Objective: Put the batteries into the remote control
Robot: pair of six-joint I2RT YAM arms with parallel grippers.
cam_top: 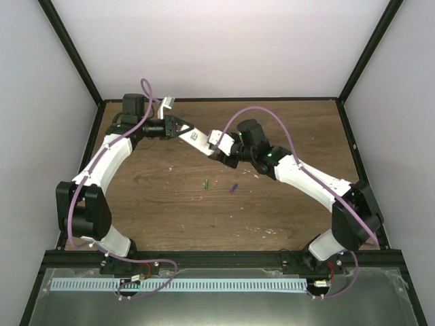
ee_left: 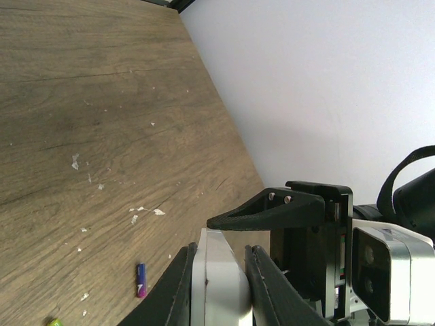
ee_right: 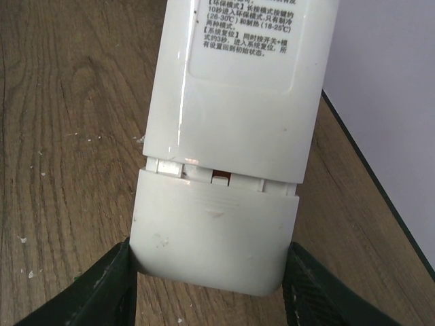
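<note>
The white remote control [cam_top: 199,140] hangs above the table between both arms, back side showing printed text [ee_right: 238,75]. My left gripper [cam_top: 179,128] is shut on one end, and its fingers press the remote's [ee_left: 219,282] front and back faces. My right gripper [ee_right: 211,272] is shut on the other end, with its fingers [ee_right: 112,275] against the sides of the battery cover [ee_right: 214,231]. A narrow gap shows between the cover and the remote's body. The green battery [cam_top: 205,182] and the purple battery [cam_top: 233,188] lie loose on the wooden table, apart from each other. The left wrist view also shows the purple battery [ee_left: 141,280].
The wooden table [cam_top: 163,210] has black frame rails along its edges and white walls behind. A small white piece [cam_top: 167,103] stands up on the left gripper. White specks dot the wood [ee_left: 75,161].
</note>
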